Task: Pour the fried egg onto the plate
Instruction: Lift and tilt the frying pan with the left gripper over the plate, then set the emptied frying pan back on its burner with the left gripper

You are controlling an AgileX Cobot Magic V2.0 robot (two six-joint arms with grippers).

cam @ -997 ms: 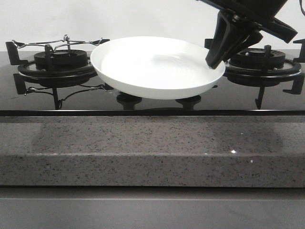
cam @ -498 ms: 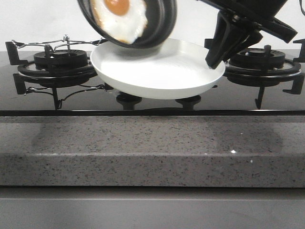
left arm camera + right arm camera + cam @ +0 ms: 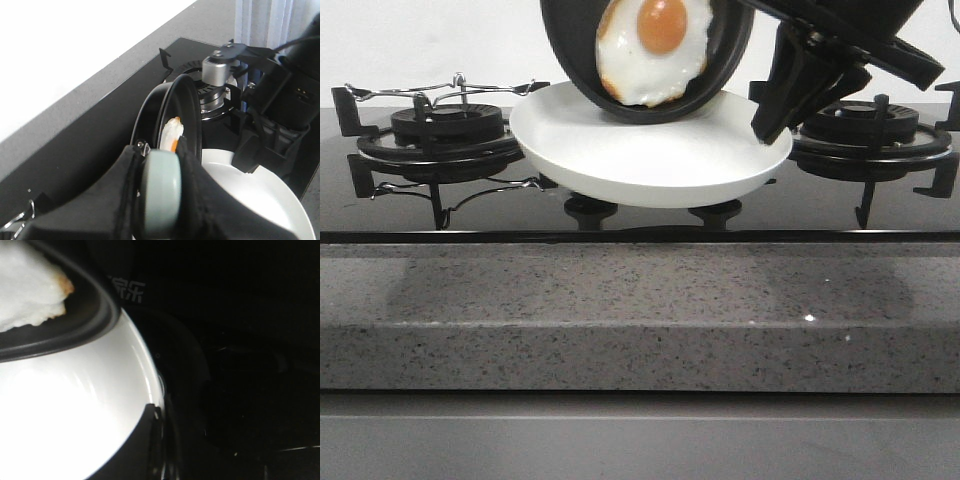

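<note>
- Only my left wrist view shows my left end effector point(image 3: 160, 200) clamped on the pale green pan handle point(image 3: 161, 192).
- Ahead, the black frying pan point(image 3: 570, 50) tilts steeply over the glossy round white plate point(image 3: 640, 160).
- Pale fried egg with orange yolk point(image 3: 653, 45) clings inside the pan, above the plate.
- My right end effector point(image 3: 770, 125) grips the plate's right rim, held above the black glass stovetop point(image 3: 640, 215).

Plain glossy white plate point(image 3: 650, 160); black pan point(image 3: 582, 60); fried egg point(image 3: 650, 50) pale white with orange yolk and browned edge. Speckled grey desk point(image 3: 640, 310), glossy black hob point(image 3: 640, 215).
</note>
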